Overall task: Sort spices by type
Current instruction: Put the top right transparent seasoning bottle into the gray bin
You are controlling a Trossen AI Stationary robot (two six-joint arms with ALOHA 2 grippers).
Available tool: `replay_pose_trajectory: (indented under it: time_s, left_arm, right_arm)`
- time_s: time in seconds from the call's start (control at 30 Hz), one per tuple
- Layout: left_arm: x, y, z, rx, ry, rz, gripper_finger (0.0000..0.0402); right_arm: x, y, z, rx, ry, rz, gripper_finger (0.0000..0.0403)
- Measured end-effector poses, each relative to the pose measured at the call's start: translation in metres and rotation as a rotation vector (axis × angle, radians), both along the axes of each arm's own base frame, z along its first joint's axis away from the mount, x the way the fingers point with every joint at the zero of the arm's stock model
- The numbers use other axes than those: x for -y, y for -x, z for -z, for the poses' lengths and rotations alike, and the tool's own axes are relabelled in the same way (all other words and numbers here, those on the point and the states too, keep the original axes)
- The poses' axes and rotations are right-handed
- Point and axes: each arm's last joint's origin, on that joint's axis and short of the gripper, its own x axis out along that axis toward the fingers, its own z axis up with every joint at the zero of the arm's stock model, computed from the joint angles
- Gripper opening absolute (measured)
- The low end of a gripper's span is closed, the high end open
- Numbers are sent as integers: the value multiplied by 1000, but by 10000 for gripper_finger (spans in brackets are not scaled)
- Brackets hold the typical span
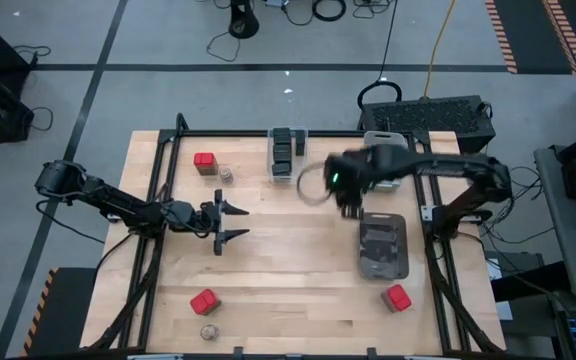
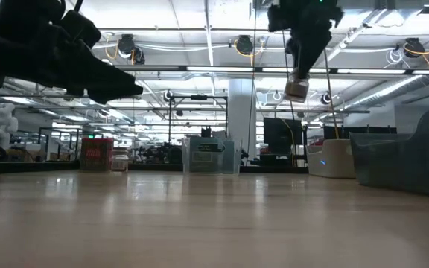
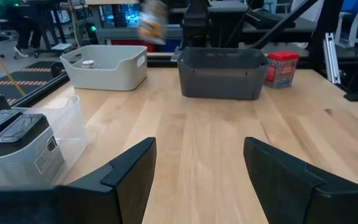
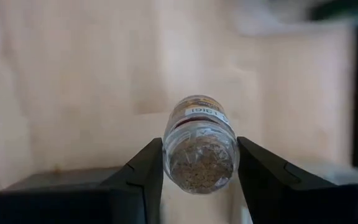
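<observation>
Seen from above, both arms are shown over a wooden table [image 1: 298,270]. At left centre the left gripper [image 1: 236,222] is seen with its fingers spread and nothing between them. At upper centre the right gripper [image 1: 345,203] appears blurred; its grip cannot be judged from this view. A clear bin [image 1: 287,153] holding dark tins [image 1: 283,148] is placed at the upper middle, a white bin [image 1: 379,139] to its right and a dark bin [image 1: 383,247] at right centre. Red tins are found at upper left [image 1: 205,162], lower left [image 1: 205,301] and lower right [image 1: 397,297]; small round jars are seen beside the first [image 1: 227,174] and below the second [image 1: 209,331]. In the low view, a round jar [image 2: 297,88] is held high above the table by the right gripper [image 2: 301,71], at upper right of the frame. In the left wrist view, two open dark fingers [image 3: 129,171] frame bare wood, with the dark bin [image 3: 222,73] and a red tin [image 3: 281,68] at the upper edge, the white bin [image 3: 107,66] at upper left, and the clear bin [image 3: 64,134] at left. In the right wrist view, the jar [image 4: 201,146] is clamped between both fingers [image 4: 145,168], bottom centre, over the table.
</observation>
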Motion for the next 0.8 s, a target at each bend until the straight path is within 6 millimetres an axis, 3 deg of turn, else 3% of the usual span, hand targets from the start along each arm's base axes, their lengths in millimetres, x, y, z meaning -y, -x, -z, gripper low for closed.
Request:
replay_pose_trajectory:
  time_s: [0.2,0.43,0.6,0.8]
  left_arm:
    - [0,0,1,-13,-2,0,249]
    - [0,0,1,-13,-1,-2,249]
    - [0,0,1,-14,-1,-3,249]
    - [0,0,2,-19,-2,-4,249]
  right_arm:
    - [62,37,-16,29,-2,285,154]
    - [121,63,-6,-15,-22,536,154]
    - [151,83,0,-30,-39,697,155]
    - [169,102,24,-48,-66,835,155]
